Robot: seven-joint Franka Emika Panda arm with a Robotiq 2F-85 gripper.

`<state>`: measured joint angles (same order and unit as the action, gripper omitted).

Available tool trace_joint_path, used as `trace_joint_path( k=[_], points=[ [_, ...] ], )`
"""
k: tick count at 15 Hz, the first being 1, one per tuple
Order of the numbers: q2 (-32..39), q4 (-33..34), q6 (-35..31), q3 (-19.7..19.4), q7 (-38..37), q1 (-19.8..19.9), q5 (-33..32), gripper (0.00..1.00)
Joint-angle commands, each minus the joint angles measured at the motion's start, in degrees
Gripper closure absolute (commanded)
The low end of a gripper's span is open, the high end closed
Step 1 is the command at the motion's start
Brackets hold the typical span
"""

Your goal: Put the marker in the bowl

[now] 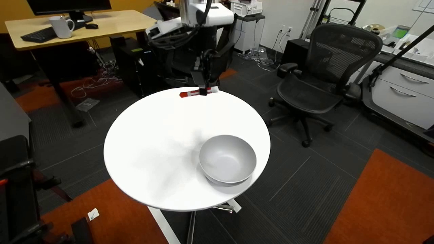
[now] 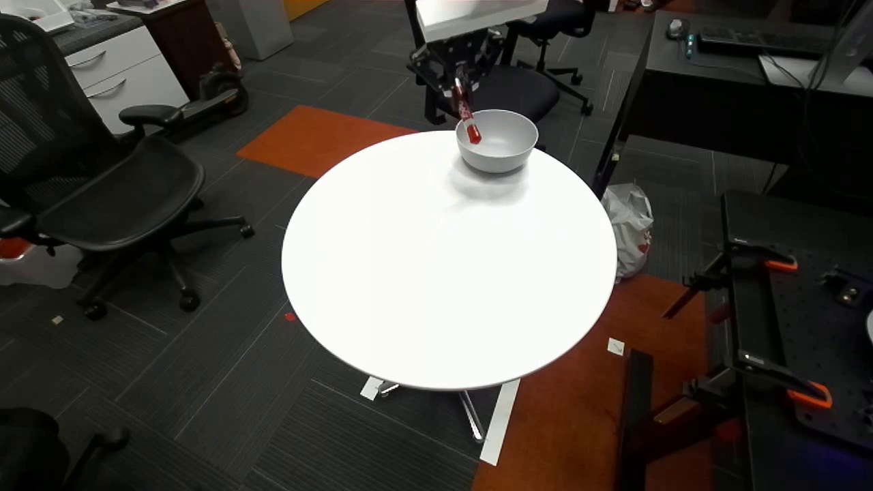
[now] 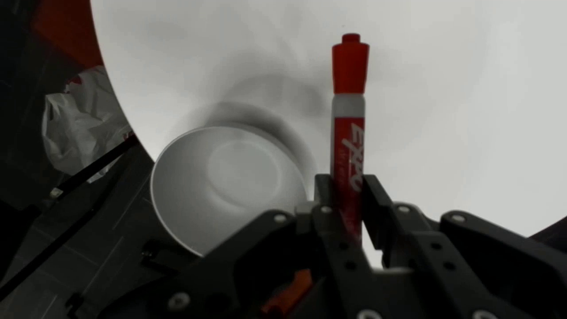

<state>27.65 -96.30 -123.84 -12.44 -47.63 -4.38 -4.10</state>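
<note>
The marker [image 3: 348, 133] is red with a white band and a red cap. My gripper [image 3: 347, 190] is shut on it, with one finger on each side. The capped end sticks out beyond the fingers, and the other end is partly hidden by the gripper. In the exterior views the marker [image 1: 188, 94] [image 2: 464, 112] is held in the air by the gripper [image 1: 203, 90] [image 2: 461, 85]. The light grey bowl [image 1: 228, 144] stands upright and empty on the table. It also shows in an exterior view [image 2: 498, 162], and left of the fingers in the wrist view [image 3: 186, 186].
The round white table [image 1: 145, 142] carries the bowl near its edge. A black office chair [image 1: 312, 95] stands beside the table. A desk [image 1: 112, 23] with a mug [image 1: 61, 27] is behind. A black bench with clamps [image 2: 757, 327] and a white plastic bag [image 2: 627, 225] are also near the table.
</note>
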Motion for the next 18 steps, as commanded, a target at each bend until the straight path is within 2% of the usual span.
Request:
trace_joint_path(
  k=[1, 7, 10, 14, 18],
  points=[
    [-1.93, -0.24, 1.42, 0.06, 1.86, 3.49, -0.77, 0.95],
    [1.05, 2.89, 1.76, -0.02, 9.61, 8.92, -0.08, 0.95],
    [3.32, 4.62, 1.68, 0.11, 16.52, 10.62, -0.68, 0.95],
    [7.73, 8.07, 1.86, 0.0, 25.01, 11.54, -1.31, 0.95],
    [13.2, 12.72, 2.11, -0.12, 29.73, 11.92, -2.28, 0.95]
  ],
)
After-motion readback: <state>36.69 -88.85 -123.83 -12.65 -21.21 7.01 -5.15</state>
